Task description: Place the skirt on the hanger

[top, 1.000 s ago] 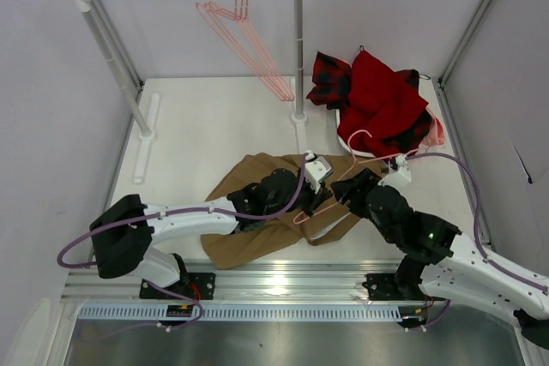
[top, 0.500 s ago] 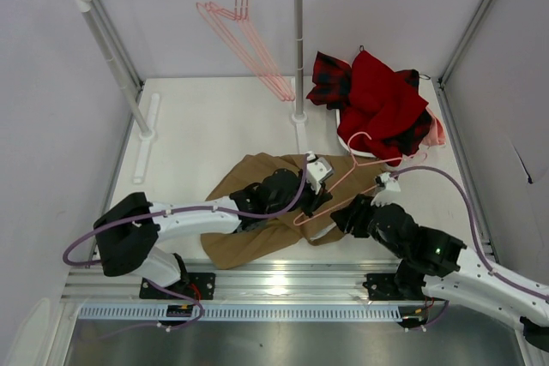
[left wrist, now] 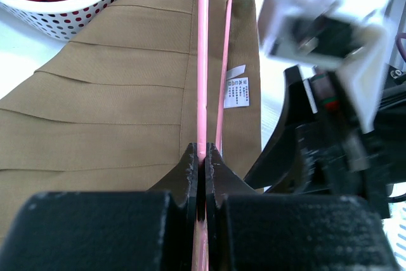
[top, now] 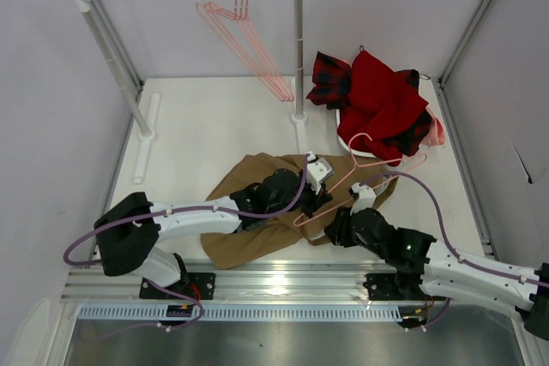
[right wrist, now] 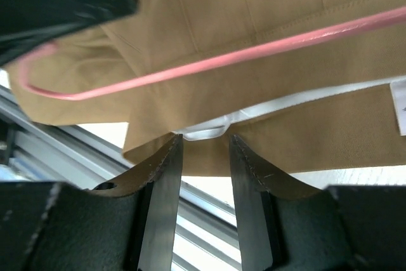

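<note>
the left pincer is clamped tight on the thin pink hanger, which lies across the tan skirt spread on the counter. the right pincer stands part-open, its tips at the skirt's pale-lined edge, not closed on it.

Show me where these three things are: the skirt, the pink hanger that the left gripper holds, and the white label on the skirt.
skirt [left wrist: 95, 112], left wrist view, on its pleated tan cloth.
hanger [left wrist: 202, 61], left wrist view, on the left one of its two pink wires.
white label [left wrist: 236, 91], left wrist view, on its printed middle.
</note>
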